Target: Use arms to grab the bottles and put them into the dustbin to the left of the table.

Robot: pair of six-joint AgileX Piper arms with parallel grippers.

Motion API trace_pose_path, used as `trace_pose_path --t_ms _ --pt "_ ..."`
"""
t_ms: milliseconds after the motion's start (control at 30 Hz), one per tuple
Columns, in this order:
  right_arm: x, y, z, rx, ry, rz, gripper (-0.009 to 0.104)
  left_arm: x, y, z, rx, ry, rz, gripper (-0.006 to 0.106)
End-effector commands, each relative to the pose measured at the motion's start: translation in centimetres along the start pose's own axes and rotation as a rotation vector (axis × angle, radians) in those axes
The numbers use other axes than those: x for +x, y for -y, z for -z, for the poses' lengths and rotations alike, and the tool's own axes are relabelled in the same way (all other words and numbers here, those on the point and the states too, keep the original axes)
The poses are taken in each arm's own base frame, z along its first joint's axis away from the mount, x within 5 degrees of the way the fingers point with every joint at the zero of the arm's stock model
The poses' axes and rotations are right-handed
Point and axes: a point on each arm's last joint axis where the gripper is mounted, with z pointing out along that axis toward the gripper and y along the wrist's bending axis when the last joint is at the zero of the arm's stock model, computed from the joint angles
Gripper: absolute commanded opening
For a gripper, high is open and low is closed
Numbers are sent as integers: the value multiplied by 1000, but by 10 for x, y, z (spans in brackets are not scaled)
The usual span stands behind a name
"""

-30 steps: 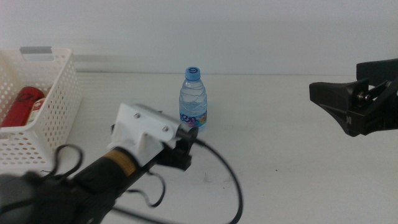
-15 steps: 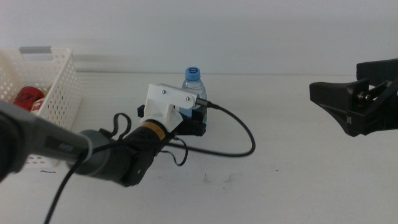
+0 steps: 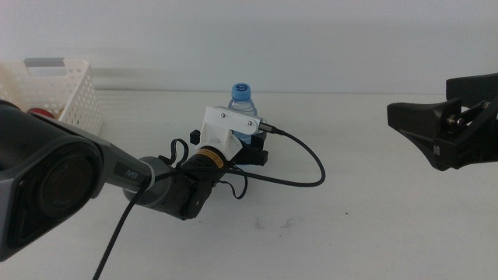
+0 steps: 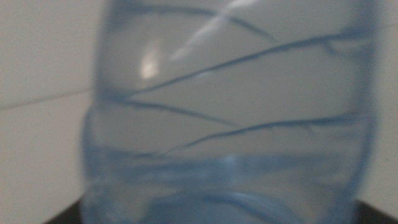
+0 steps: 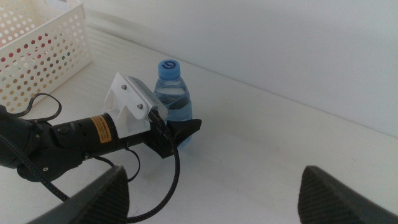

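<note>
White table [image 3: 373,202]: clear bottle [image 3: 242,101] upright mid-table; white basket [image 3: 66,97] at left edge; black cable [image 3: 299,180] hanging from the left gripper.

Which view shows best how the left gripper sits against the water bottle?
The right wrist view: the left gripper reaches the water bottle at its lower body, with the bottle standing upright. The middle view hides the contact behind the white bracket. The left wrist view shows only blurred bottle wall.
</note>
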Motion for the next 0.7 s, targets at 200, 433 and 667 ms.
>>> trace_pose_path --t_ms 200,433,667 --pt "-2 0 2 -1 16 4 90 -41 2 27 -28 -295 76 -1" --pt "-2 0 2 -1 16 4 90 -96 8 100 -58 -698 249 -2" --pt "-2 0 2 -1 16 4 90 -189 -42 158 -195 -828 144 -2"
